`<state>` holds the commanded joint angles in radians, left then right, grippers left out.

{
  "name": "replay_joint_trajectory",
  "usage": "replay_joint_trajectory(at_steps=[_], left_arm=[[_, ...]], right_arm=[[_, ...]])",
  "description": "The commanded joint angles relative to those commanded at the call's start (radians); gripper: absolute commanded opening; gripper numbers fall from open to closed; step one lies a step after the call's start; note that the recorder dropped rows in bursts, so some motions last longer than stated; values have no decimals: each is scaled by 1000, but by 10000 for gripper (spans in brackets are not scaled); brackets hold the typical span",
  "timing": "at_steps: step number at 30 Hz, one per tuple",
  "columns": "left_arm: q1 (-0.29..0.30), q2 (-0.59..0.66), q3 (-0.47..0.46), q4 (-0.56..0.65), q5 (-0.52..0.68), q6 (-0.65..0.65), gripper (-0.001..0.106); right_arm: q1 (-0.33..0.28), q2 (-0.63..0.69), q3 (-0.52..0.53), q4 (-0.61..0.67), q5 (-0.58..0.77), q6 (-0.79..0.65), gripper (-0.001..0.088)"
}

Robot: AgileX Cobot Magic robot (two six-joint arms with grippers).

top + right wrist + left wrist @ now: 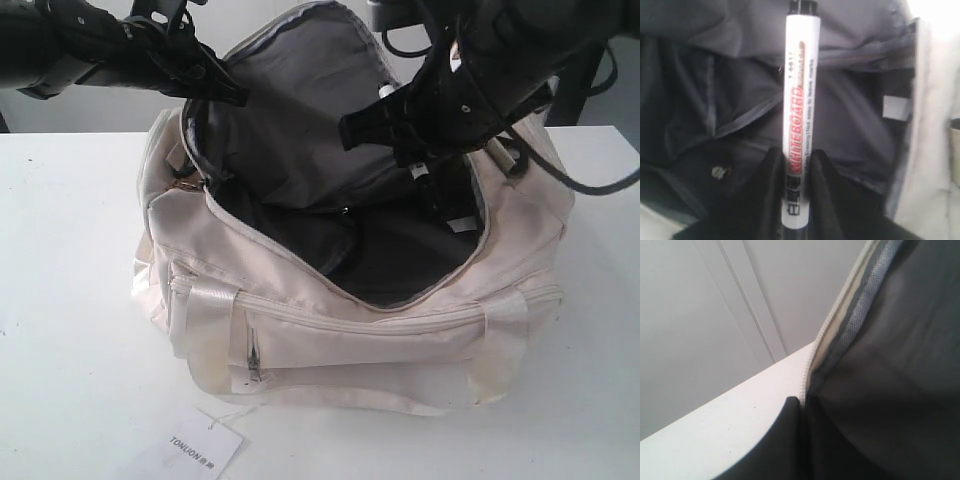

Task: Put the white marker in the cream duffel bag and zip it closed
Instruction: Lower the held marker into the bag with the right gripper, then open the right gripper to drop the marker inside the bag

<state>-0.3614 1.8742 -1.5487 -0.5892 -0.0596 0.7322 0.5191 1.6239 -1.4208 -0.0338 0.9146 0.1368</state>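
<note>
Over the open mouth of the cream duffel bag, the right gripper has the white marker pinched between its fingers near the middle of the barrel, dark end leading toward the grey lining. The marker hangs above the bag's hollow, not yet inside it or resting on anything.

At the bag's far rim, the left gripper sits against the raised flap. The flap stands up as if pinched, and the left wrist view shows both dark fingers closed with the zip edge between them. I cannot tell how firmly that hand is closed on the fabric.

If its hold is loose, the flap could fold back over the bag's mouth and block the drop. The marker is gripped near its middle. Released while tilted, it may strike the bag's near rim and roll outside the bag onto the table.

The lining lies in deep folds. The marker could lodge against a crease and poke up into the zip line, and slack lining beside the teeth may snag when the bag is zipped.
</note>
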Motion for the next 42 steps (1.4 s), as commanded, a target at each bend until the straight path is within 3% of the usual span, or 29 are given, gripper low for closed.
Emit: replay_joint_trajectory(at_steps=[3, 10, 15, 20, 38, 42], left_arm=[[0, 0, 0, 0, 0, 0, 0], [0, 0, 0, 0, 0, 0, 0], [0, 0, 0, 0, 0, 0, 0], [0, 0, 0, 0, 0, 0, 0], [0, 0, 0, 0, 0, 0, 0], [0, 0, 0, 0, 0, 0, 0]], right_arm=[[-10, 44, -16, 49, 25, -51, 0], [-10, 94, -16, -22, 15, -2, 0], [-10, 131, -16, -206, 3, 279, 0], [-10, 157, -16, -263, -3, 363, 0], [-10, 204, -14, -300, 57, 410, 0], [-10, 204, -14, -303, 64, 410, 106]])
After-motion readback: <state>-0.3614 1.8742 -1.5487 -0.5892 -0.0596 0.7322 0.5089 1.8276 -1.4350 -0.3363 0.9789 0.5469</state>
